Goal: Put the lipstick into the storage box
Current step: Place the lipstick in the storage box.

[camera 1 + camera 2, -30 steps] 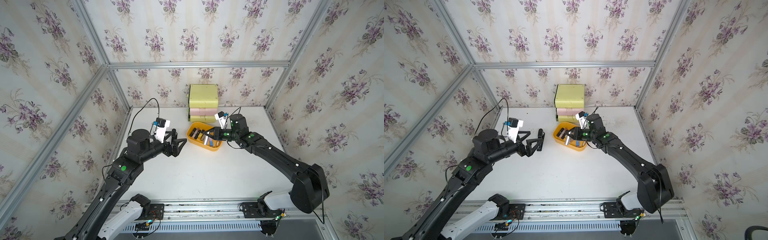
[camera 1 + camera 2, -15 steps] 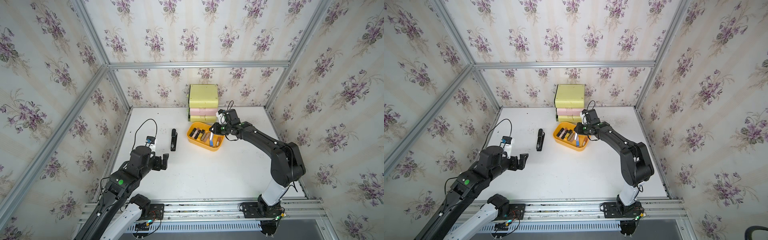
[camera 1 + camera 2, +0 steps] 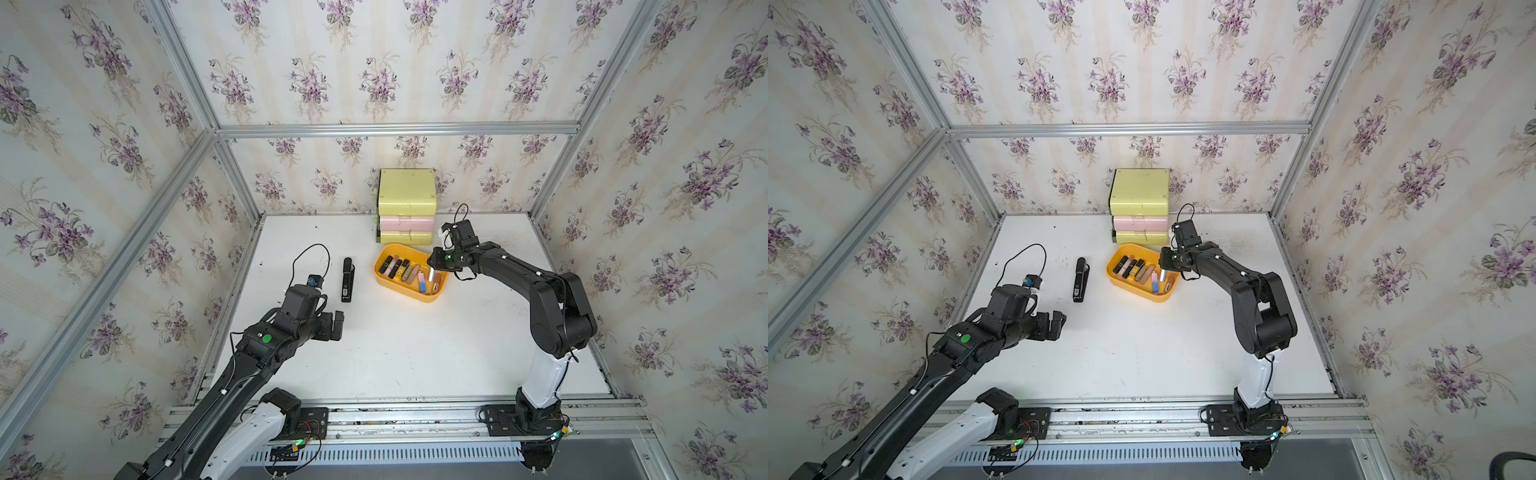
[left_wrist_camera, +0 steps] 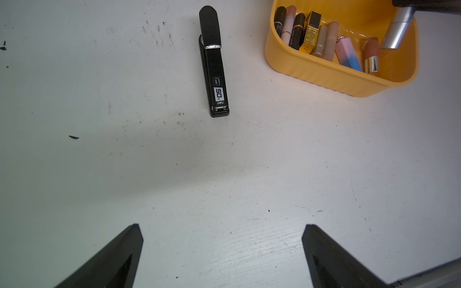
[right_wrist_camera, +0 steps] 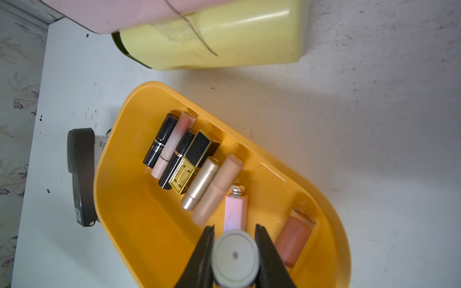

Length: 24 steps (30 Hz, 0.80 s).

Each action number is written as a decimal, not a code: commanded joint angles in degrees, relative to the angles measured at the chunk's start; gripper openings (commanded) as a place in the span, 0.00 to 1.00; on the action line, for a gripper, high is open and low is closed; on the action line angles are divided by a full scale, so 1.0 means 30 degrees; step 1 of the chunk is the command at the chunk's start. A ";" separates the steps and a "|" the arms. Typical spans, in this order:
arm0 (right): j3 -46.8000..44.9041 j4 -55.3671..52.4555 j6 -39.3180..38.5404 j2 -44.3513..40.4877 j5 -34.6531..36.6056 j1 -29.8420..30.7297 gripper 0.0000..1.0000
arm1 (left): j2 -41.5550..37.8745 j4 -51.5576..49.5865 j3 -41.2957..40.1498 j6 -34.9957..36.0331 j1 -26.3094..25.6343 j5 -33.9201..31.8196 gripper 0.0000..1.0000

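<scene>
While a top view takes in the whole white bench, the shallow orange-yellow plastic storage box sits just below the frame's centre, directly in front of the pale yellow-and-pink stacked drawer unit. The right gripper hangs over the box's right end, clamped on a silver metal lipstick that points down into the box. Whether its tip touches the box floor I cannot tell. A row of other lipsticks lies inside, left of it. A long black stapler lies just left of the box, apart from it. The left gripper hovers lower left of centre, well apart from the box, and carries nothing.

Both top views agree on the box, the silver lipstick and the stapler.

From the left wrist, that gripper's black fingers stand wide apart over bare bench. Beyond them lie the stapler and the box, with the silver lipstick slanting over its far end.

From the right wrist, two black fingers press either side of the silver lipstick's round end, seen end-on above the box.
</scene>
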 commanded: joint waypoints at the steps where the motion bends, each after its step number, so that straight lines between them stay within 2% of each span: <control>1: 0.0170 0.0612 -0.0040 0.0425 -0.0117 -0.0126 0.16 | 0.0076 0.0448 -0.0022 -0.0242 0.0005 0.0515 1.00; 13: 0.0157 0.1751 0.0768 0.2024 -0.1127 -0.0157 0.17 | -0.0214 0.0044 -0.0169 -0.0147 0.0104 0.0581 1.00; 24: -0.0876 0.2321 0.0976 0.1930 -0.1457 -0.0149 0.25 | -0.0039 0.0110 -0.0081 -0.0155 0.0202 0.0755 1.00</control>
